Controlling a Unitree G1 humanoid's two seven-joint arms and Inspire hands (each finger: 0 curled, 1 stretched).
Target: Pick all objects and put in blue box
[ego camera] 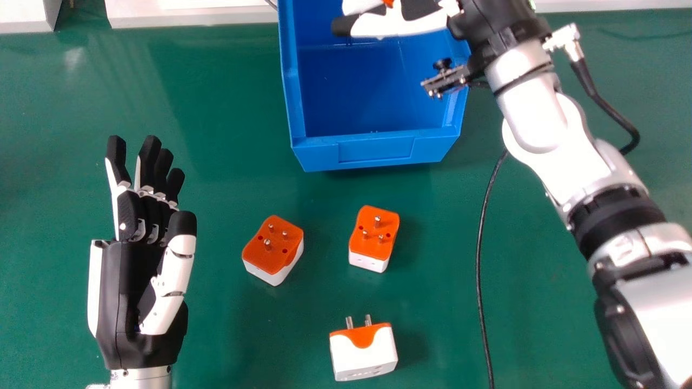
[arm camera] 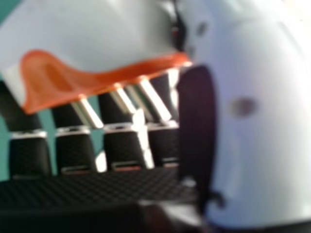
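Head view: clamps adapter (arm camera: 97,39) in right hand (ego camera: 400,24) over blue box (ego camera: 376,153) near tabletop's (ego camera: 227,108) far edge; holds left hand (ego camera: 130,281) with fingers extended.

No lettering, label, brand name, number or sign can be read in the head view. The right hand view is no different: no word, figure or symbol can be made out there either.

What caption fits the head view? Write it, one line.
Three plug adapters await on the green table as the right hand hovers over the blue box.
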